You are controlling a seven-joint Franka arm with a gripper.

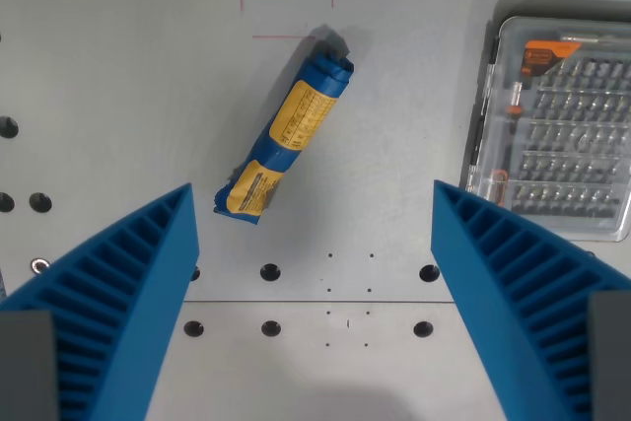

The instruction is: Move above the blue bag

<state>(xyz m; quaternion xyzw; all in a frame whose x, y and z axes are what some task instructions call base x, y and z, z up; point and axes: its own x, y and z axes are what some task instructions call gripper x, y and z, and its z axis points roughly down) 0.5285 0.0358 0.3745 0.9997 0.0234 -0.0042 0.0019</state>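
The blue bag [288,135] is a rolled blue packet with yellow labels. It lies slantwise on the grey table, upper end toward the wrist view's right. My gripper [314,214] is open and empty, with its two blue ribbed fingers [128,283] at the lower left and lower right of the view. The bag lies just beyond the fingertips, nearer the left finger, and nothing is between the fingers.
A clear plastic case of screwdriver bits [557,125] lies at the wrist view's right edge. The grey table [118,66] has several bolt holes, a seam line and thin red marks near the top.
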